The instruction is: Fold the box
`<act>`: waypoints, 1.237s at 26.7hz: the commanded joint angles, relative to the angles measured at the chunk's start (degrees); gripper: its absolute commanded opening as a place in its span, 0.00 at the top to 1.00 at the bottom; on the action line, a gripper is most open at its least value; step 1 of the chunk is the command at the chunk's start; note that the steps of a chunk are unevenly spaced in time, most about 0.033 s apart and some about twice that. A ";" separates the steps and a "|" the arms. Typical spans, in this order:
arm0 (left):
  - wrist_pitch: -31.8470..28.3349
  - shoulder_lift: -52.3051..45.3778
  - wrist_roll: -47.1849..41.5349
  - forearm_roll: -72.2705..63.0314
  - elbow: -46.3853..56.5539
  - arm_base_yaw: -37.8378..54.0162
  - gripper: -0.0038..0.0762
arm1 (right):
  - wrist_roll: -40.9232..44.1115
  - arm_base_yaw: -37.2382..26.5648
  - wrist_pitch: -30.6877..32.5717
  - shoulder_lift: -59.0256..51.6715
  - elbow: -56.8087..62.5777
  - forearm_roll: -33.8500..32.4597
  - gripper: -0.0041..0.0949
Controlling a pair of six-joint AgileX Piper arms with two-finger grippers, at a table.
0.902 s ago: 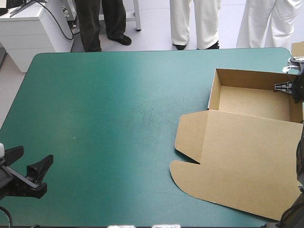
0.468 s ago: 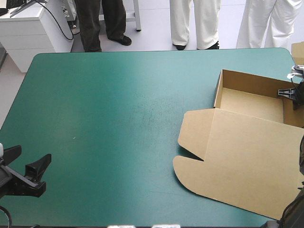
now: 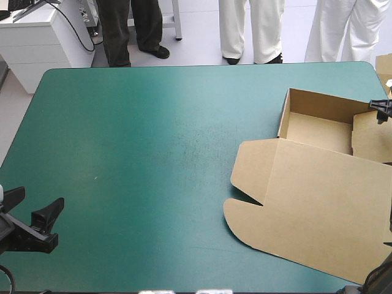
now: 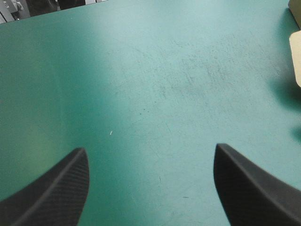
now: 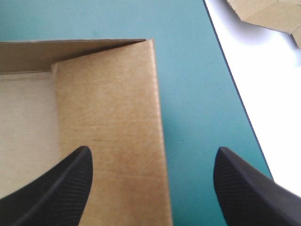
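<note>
Brown cardboard box, table's right. Both jaws apart: left gripper idle near-left, right gripper above inward-leaning wall flap. Unpinned, it may spring back.

We log the worktop cover as teal-green, matt and smooth, with faint pale scuffs and hairline scratches near the centre of the frame. The box, lower right, is brown board: matt and uncoated, with a fine fibrous grain visible close up on its wall. The jaws of the left gripper and right gripper look black and matt, with a smooth, plain surface.
</note>
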 commanded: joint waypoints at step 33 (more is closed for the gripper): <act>-10.87 0.17 -1.31 5.89 3.55 -0.23 0.30 | -17.89 32.87 -13.65 -79.78 56.17 20.10 0.98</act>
